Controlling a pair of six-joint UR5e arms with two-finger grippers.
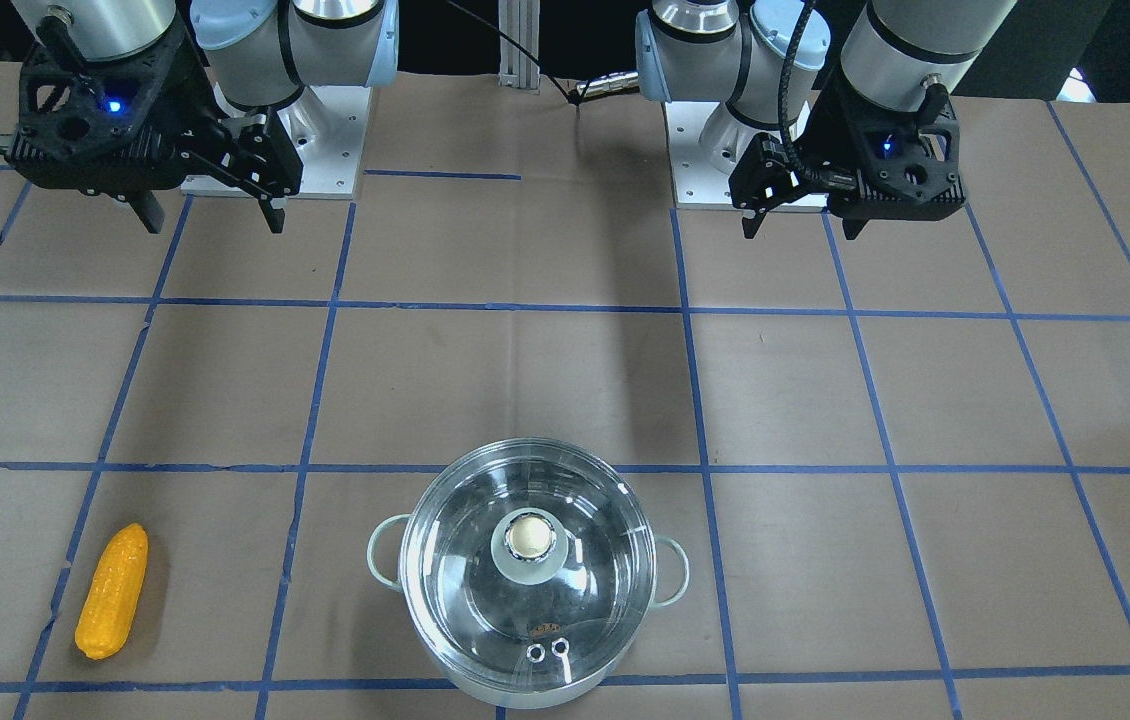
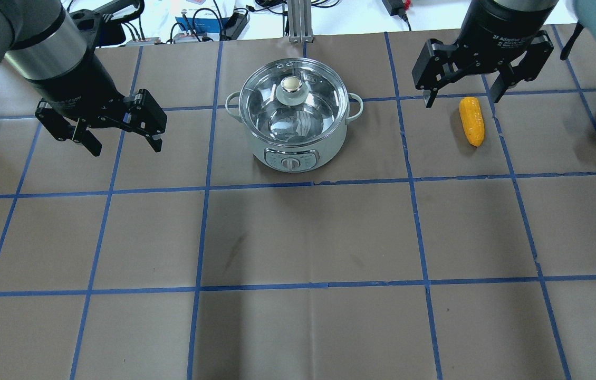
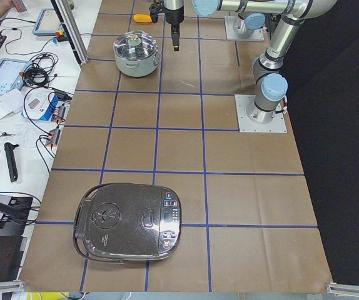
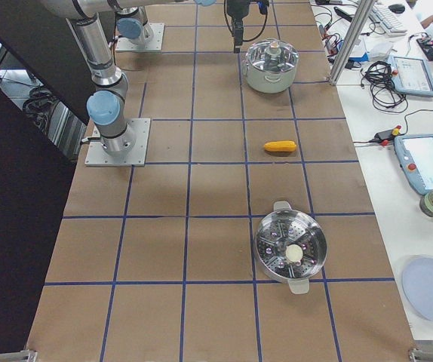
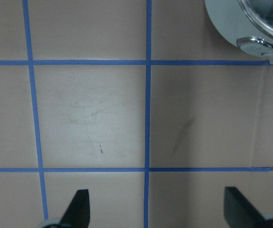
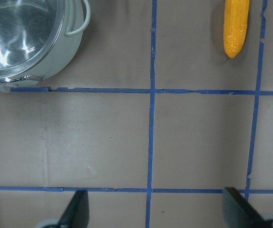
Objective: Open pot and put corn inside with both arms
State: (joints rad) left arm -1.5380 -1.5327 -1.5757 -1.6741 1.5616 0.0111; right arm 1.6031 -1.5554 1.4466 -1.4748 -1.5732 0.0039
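The steel pot (image 2: 324,145) stands at the table's far middle with its glass lid (image 2: 271,100) on, silver knob (image 2: 291,84) up. It also shows in the front view (image 1: 625,640). The yellow corn (image 2: 472,120) lies flat on the table to the pot's right, also seen in the front view (image 1: 112,590) and the right wrist view (image 6: 236,26). My left gripper (image 2: 125,148) hangs open and empty, high above the table left of the pot. My right gripper (image 2: 462,100) hangs open and empty, high above the table, with the corn ahead of it.
A dark rice cooker (image 3: 129,222) sits at the table's left end. A steel steamer pot (image 4: 290,251) sits at the right end. Cables and tablets (image 3: 4,72) lie beyond the far edge. Blue tape lines grid the brown table.
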